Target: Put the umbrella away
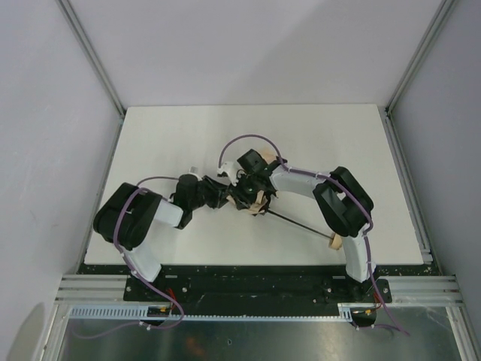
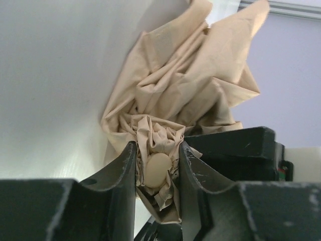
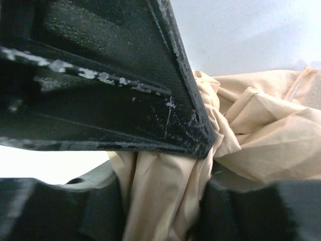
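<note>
Left gripper (image 2: 157, 173) clenched on bunched umbrella (image 2: 185, 85) fabric; right gripper (image 3: 163, 206) grasping same fabric, at worktop (image 1: 173, 135) centre. Thin black shaft (image 1: 297, 224) runs to handle (image 1: 335, 241) near front-right edge.

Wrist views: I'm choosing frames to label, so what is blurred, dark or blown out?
Left wrist: the umbrella fabric is sharp, the left fingers at the bottom soft; the table at left glares pale. Right wrist: right fingers are dark blur, a blown-out white patch at lower left, fabric legible.
</note>
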{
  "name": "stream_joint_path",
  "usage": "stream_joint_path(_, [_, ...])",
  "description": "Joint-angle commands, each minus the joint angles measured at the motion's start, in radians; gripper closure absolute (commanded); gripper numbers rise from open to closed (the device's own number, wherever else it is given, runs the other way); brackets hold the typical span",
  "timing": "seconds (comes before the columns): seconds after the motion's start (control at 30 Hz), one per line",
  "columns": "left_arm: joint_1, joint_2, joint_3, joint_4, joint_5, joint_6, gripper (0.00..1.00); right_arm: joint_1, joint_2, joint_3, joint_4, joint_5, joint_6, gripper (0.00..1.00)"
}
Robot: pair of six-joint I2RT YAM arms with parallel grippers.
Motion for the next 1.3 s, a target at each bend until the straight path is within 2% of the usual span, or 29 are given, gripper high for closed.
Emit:
stream_joint_path(0.0, [-0.026, 0.033, -0.019, -0.234, -0.022, 0.111, 1.0, 0.06, -0.062, -0.039, -0.067, 0.2, 0.08, 0.43])
stream_joint_path(0.1, [-0.025, 0.025, -0.021, -0.257, -0.023, 0.106, 1.0, 0.093, -0.156, -0.039, -0.113, 0.369, 0.12, 0.23])
stream_joint_path(0.27, [-0.022, -0.003, -0.016, -0.308, -0.029, 0.103, 1.0, 0.159, -0.301, -0.055, -0.177, 0.573, 0.172, 0.04])
stream_joint_path(0.37, [-0.02, -0.022, -0.006, -0.345, -0.025, 0.103, 1.0, 0.225, -0.38, -0.096, -0.176, 0.693, 0.168, 0.01])
stream_joint_path(0.5, [-0.018, -0.041, 0.03, -0.45, -0.022, 0.106, 1.0, 0.369, -0.458, -0.2, -0.048, 0.786, 0.105, 0.01])
stream_joint_path(0.67, [-0.014, -0.036, 0.093, -0.586, -0.02, 0.121, 1.0, 0.431, -0.415, -0.269, 0.123, 0.828, 0.047, 0.11])
stream_joint_path(0.87, [-0.008, -0.036, 0.14, -0.707, -0.039, 0.138, 1.0, 0.375, -0.295, -0.291, 0.243, 0.835, -0.008, 0.23])
stream_joint_path(1.0, [-0.003, -0.032, 0.142, -0.728, -0.039, 0.13, 1.0, 0.299, -0.241, -0.299, 0.278, 0.735, 0.007, 0.39])
stream_joint_path(1.13, [0.0, -0.018, 0.147, -0.739, -0.033, 0.127, 1.0, 0.234, -0.18, -0.299, 0.292, 0.646, 0.033, 0.5])
stream_joint_path(1.27, [0.007, -0.018, 0.155, -0.754, -0.032, 0.128, 1.0, 0.176, -0.128, -0.286, 0.233, 0.536, 0.092, 0.6])
